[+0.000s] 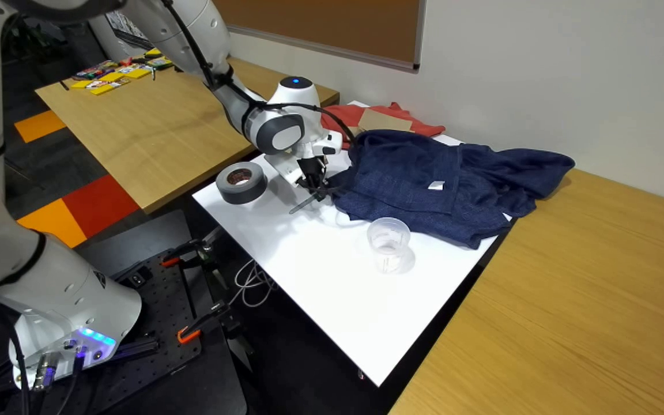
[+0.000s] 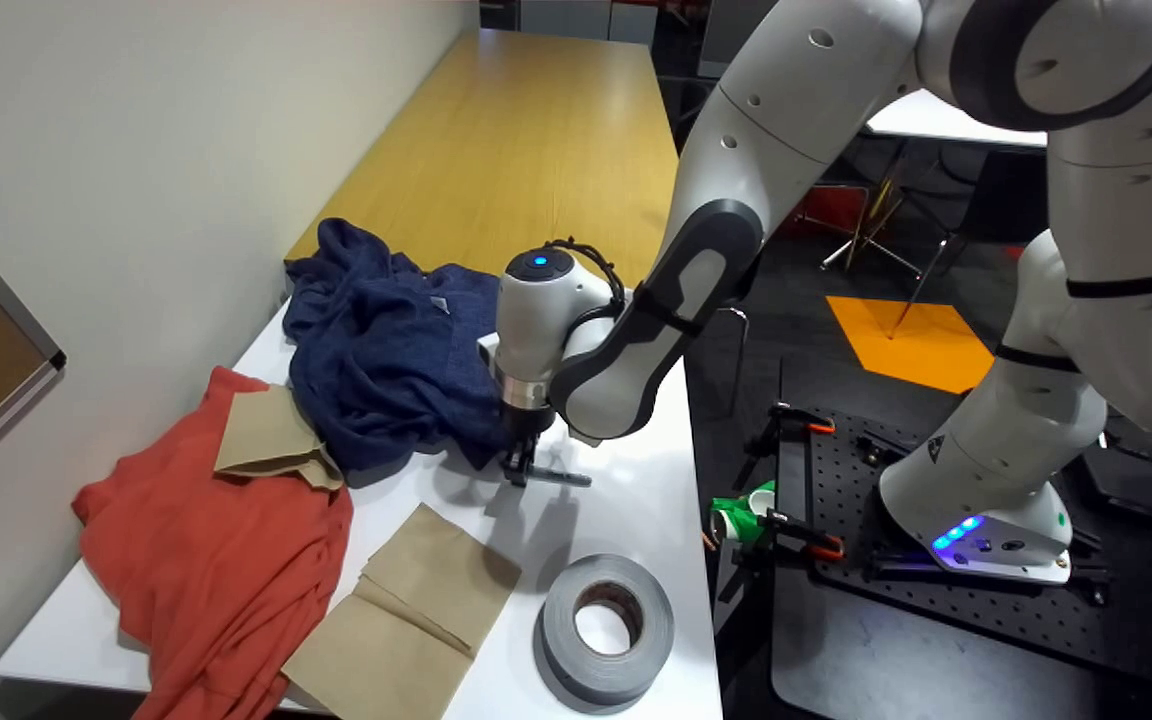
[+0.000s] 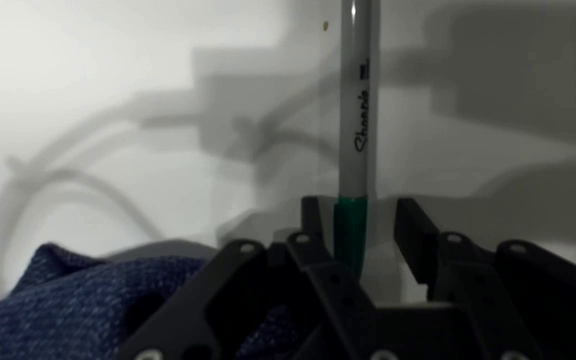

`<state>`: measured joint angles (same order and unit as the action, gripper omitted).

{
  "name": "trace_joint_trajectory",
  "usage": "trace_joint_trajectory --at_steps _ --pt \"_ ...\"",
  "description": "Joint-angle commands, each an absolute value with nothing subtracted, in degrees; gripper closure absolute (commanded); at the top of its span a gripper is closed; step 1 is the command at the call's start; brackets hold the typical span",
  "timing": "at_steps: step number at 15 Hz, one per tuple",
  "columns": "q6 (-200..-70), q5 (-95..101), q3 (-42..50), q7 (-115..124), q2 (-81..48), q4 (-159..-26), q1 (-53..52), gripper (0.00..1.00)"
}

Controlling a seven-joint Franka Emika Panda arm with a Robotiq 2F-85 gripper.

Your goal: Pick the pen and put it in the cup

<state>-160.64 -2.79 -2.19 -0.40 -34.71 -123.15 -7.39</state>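
The pen (image 3: 354,115) is a grey-white marker with a green cap and lies on the white table. It also shows in both exterior views (image 1: 303,204) (image 2: 561,477), reaching out from the gripper. My gripper (image 3: 358,220) is open and low over the table, with its fingers on either side of the green cap. A gap shows between the cap and the right finger; the left finger is closer to the cap. The gripper also shows in both exterior views (image 1: 319,193) (image 2: 519,470). The clear cup (image 1: 388,245) stands upright on the table; it is out of sight in the other views.
A dark blue cloth (image 1: 407,173) lies right beside the gripper, also in the wrist view (image 3: 83,305). A grey tape roll (image 2: 608,630) lies near the table edge. Brown paper pieces (image 2: 406,620) and a red cloth (image 2: 226,540) lie near the wall side.
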Motion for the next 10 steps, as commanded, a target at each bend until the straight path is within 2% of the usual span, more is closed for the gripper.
trace_joint_trajectory --at_steps 1,2,3,5,10 --pt "-160.0 -1.7 -1.5 2.3 -35.2 -121.9 -8.1 0.88" --pt "-160.0 -1.7 -1.6 2.3 -35.1 -121.8 -8.1 0.96" --pt "-159.8 -1.8 -1.5 2.5 -34.8 -122.0 -8.2 1.00" --pt "-158.8 -2.1 -1.1 4.6 -32.6 -123.7 -8.8 0.96" --pt "-157.7 0.2 3.3 12.4 -21.8 -131.6 -13.2 0.96"
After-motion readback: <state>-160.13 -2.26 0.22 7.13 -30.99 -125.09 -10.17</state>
